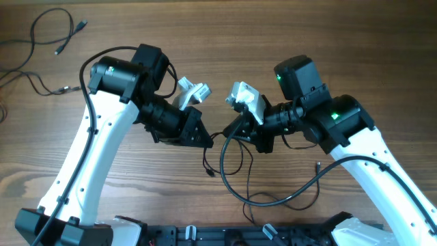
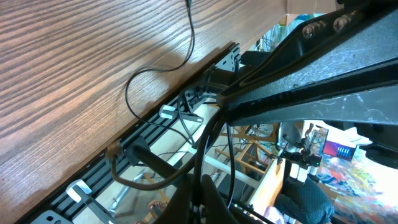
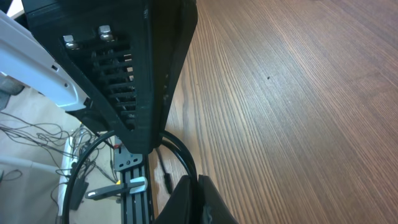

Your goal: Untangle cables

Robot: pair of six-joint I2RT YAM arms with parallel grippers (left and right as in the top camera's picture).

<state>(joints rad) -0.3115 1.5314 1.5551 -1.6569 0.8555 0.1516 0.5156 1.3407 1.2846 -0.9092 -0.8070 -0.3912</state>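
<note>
A thin black cord (image 1: pixel 205 162) with a small silvery plug end is lying just below the middle of the overhead frame, drooping in slack loops onto the brown wood-grain table (image 1: pixel 328 41) right under the two meeting claws. The left gripper (image 1: pixel 207 140) is sitting fully closed and seems to be pinching that cord, with a short strand running from its tip across to the right gripper (image 1: pixel 231 133). That claw is fully closed too, but neither wrist view is showing clearly whether anything is caught between its fingers. Judging from this, the step is calling for the claws to draw apart slowly and level. The hanging loops should be sliding free rather than cinching into a knot, and the strand should be staying clear of the thicker black arm cable (image 1: pixel 273 201) curling beside it. More loose black cords (image 1: pixel 60 49) with silvery plugs are lying well apart in the upper left of the overhead frame. No box, tray or other container is showing anywhere, so nothing is sitting inside one.
</note>
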